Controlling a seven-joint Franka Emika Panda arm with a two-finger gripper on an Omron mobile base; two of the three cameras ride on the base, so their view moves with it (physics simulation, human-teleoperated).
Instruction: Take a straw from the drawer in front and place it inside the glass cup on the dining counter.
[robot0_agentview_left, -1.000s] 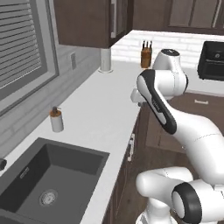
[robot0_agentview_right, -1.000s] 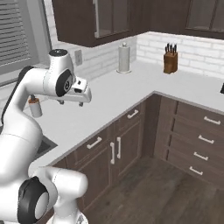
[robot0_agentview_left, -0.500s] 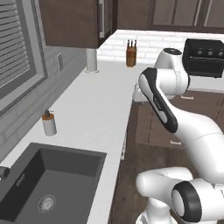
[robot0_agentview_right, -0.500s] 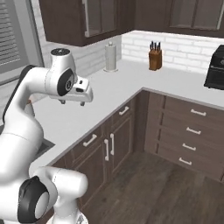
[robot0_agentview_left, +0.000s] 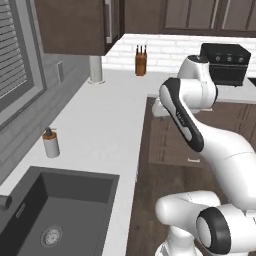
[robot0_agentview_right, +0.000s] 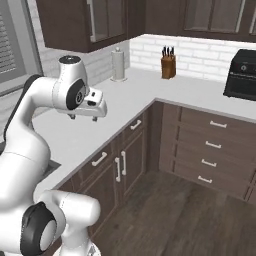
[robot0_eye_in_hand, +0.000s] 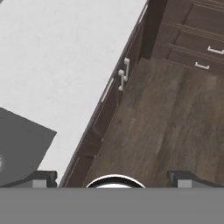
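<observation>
My gripper (robot0_agentview_right: 83, 118) hangs open and empty over the front edge of the white countertop (robot0_agentview_right: 125, 105), its fingers pointing down. In the hand view the gripper (robot0_eye_in_hand: 113, 178) has its two fingertips (robot0_eye_in_hand: 41, 177) far apart above the cabinet fronts and the wooden floor. Several dark brown drawer fronts are shut: two under the counter edge (robot0_agentview_right: 134, 125) and a stack on the right (robot0_agentview_right: 212, 145), also seen in the hand view (robot0_eye_in_hand: 197, 43). I cannot tell which one is the task's drawer. The straw, the glass cup and the dining counter are out of view.
A dark sink (robot0_agentview_left: 55, 210) is set into the countertop at lower left, with a soap dispenser (robot0_agentview_left: 50, 144) behind it. At the back stand a paper towel roll (robot0_agentview_right: 118, 65), a knife block (robot0_agentview_right: 168, 66) and a black oven (robot0_agentview_right: 242, 75). Wooden floor (robot0_agentview_right: 175, 215) lies ahead.
The whole picture has shifted, so the base has moved: the knife block and oven slid left in the left base view. The arm keeps its pose and the gripper stays open.
</observation>
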